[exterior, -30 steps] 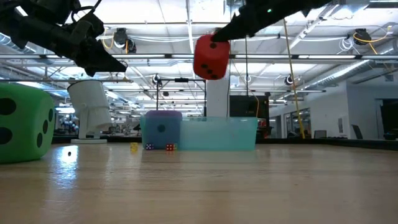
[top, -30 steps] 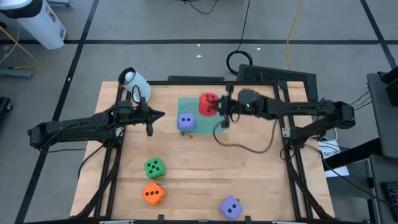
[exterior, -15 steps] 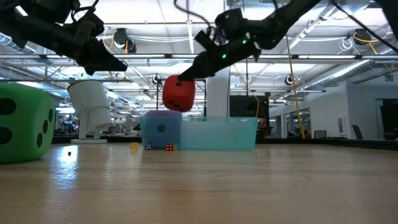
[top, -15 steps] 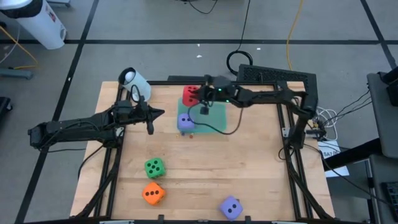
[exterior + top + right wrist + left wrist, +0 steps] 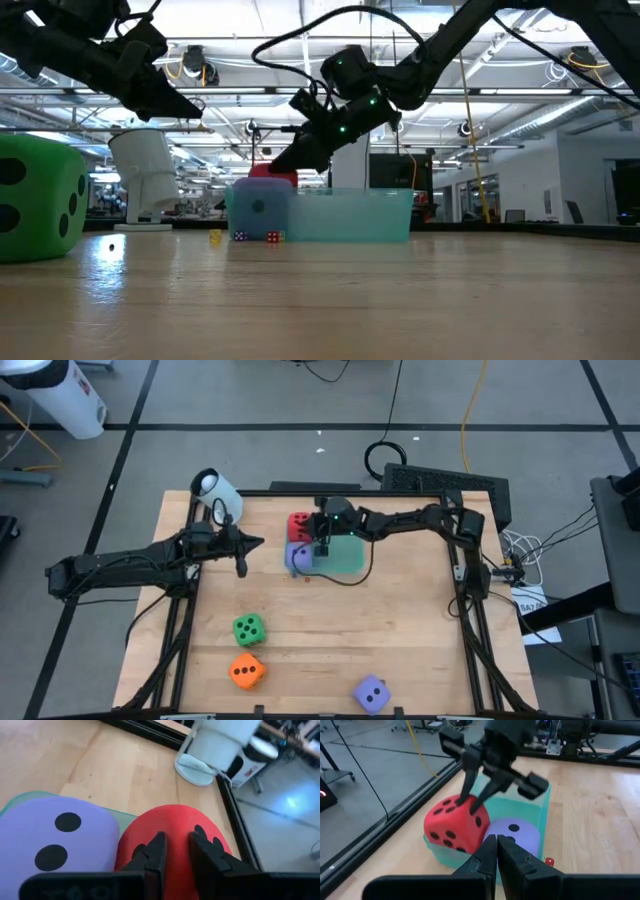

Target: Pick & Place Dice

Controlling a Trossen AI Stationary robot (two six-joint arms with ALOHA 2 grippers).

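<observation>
While the right end effector [image 5: 313,538] pinches the red die [image 5: 298,524], ceiling lights glare off the wooden table [image 5: 400,620]

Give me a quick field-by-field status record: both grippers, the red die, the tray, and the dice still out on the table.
right gripper: shut on the red die, at the teal tray's far left corner
left gripper: shut, empty, raised left of the tray
red die: pinched by the right fingers, low at the tray, beside the purple-blue die; release not yet seen
teal tray: holds one purple-blue die at its left end
loose on table: green die, orange die, second purple-blue die, all in the front half
</observation>
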